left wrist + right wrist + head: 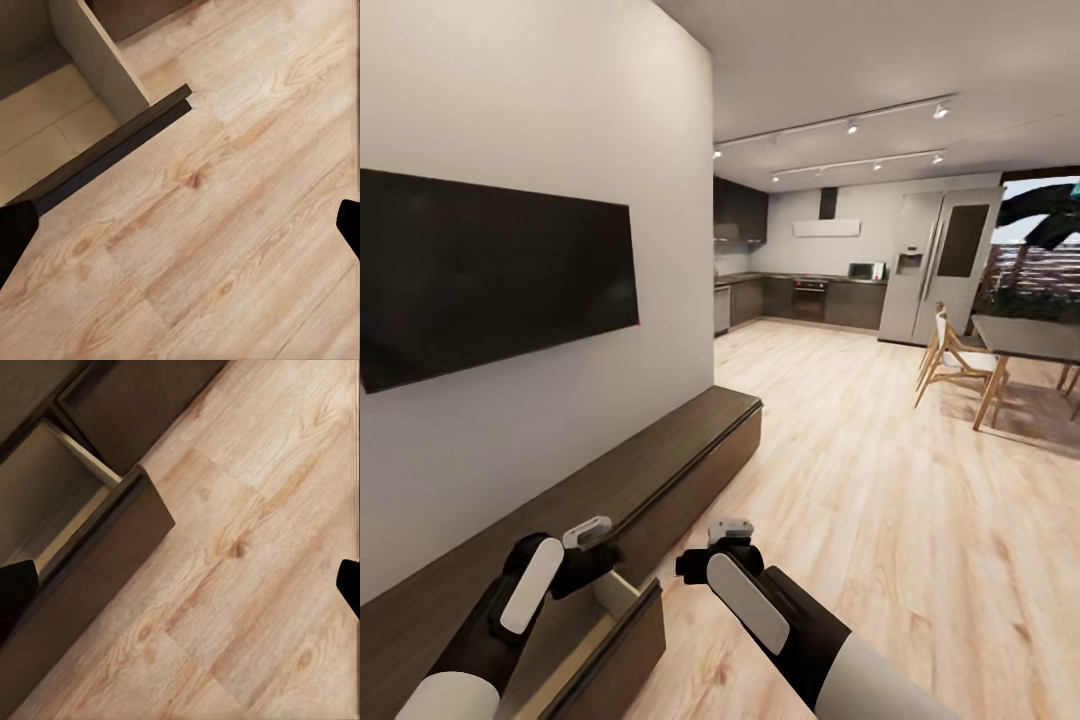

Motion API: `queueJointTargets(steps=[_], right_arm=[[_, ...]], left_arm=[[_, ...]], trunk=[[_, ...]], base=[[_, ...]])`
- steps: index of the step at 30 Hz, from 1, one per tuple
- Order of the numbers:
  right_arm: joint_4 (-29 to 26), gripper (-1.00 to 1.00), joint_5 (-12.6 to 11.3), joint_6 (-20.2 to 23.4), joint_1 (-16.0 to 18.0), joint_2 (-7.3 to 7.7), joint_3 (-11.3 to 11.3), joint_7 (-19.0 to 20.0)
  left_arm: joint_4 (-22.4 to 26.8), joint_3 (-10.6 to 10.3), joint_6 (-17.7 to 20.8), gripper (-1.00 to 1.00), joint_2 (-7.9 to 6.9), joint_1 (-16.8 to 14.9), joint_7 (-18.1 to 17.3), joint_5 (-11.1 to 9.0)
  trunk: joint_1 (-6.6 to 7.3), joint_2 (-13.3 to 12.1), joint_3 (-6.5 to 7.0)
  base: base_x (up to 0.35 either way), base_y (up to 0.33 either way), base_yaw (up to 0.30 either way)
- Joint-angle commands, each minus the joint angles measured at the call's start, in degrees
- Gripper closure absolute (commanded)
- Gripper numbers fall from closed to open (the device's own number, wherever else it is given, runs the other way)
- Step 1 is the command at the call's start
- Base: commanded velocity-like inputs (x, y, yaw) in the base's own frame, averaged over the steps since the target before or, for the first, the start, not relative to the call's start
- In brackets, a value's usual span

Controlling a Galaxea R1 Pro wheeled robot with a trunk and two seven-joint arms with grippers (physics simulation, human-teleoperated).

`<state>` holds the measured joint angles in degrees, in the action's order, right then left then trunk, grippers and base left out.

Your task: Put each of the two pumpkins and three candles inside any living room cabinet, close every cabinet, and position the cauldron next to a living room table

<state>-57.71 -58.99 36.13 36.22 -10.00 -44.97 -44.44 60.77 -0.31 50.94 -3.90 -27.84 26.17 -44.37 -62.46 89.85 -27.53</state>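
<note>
The cabinet [660, 465] runs long and low along the wall under the dark television [490, 270], its long axis leading away toward the kitchen, and its near drawer [610, 620] stands pulled out, the pale inside showing. That drawer lies just below and a little to the left of both arms, so the left end effector [592, 540], hanging right over the drawer's open corner, is the nearer one; the right end effector [728, 540] hangs beside it over the wood floor [880, 500], just off the drawer front. In both wrist views the dark fingertips sit at opposite edges of the picture with bare floor between them, so each end effector looks spread wide and carries nothing. The visible corner of the drawer seems bare, but most of its inside is cut off by the arms and the picture's edge. Closing it looks like a push toward the wall.
</note>
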Motion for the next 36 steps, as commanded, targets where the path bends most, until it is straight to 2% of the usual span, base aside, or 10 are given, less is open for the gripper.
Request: queueJointTargets(steps=[1,10,18,21,26,31,33,36], right_arm=[[0.0,-1.00,-0.4,0.1,0.1,0.00,-0.1,-0.5],[0.0,-1.00,-0.5,0.1,0.1,0.00,-0.1,-0.5],[0.0,-1.00,-1.4,-0.2,0.1,0.10,-0.2,-0.6],[0.1,-1.00,-1.5,-0.9,0.1,1.31,0.3,-0.6],[0.0,-1.00,-1.4,-2.3,-0.1,1.93,5.4,-0.5],[0.1,-1.00,-1.4,-3.6,-0.6,2.73,6.5,-0.5],[0.3,-1.00,-1.4,-4.2,-1.6,3.42,6.5,-0.4],[0.4,-1.00,-1.3,-11.8,-7.2,5.33,6.6,0.1]], left_arm=[[0.1,0.0,0.1,-1.00,-0.04,0.0,0.5,-0.6],[0.1,0.0,0.1,-1.00,-0.04,0.0,0.6,-0.5],[0.1,0.0,0.1,-1.00,-0.06,0.0,0.6,-0.4],[0.1,0.0,0.0,-1.00,-0.07,0.0,0.6,-0.4],[0.1,0.0,0.1,-1.00,-1.03,0.0,0.5,-0.4],[0.0,-0.1,0.1,-1.00,-1.56,0.0,0.5,-0.5],[0.0,-0.1,0.1,-1.00,-1.60,0.0,0.5,-0.5],[0.0,-0.2,0.1,-1.00,-1.57,0.0,0.5,-0.5]], trunk=[[0.00,0.0,-0.02],[0.00,0.0,0.43],[0.00,0.0,0.83],[0.00,0.0,0.97],[0.00,0.0,1.22],[0.00,0.0,1.46],[0.00,0.0,1.56],[0.00,0.0,1.69]], base=[[0.000,0.000,-0.258],[0.013,0.000,-0.258],[0.212,0.000,-0.258],[0.328,0.000,-0.258],[0.340,0.000,-0.258],[0.343,0.000,-0.258],[0.343,-0.009,-0.258],[0.343,-0.075,-0.260]])
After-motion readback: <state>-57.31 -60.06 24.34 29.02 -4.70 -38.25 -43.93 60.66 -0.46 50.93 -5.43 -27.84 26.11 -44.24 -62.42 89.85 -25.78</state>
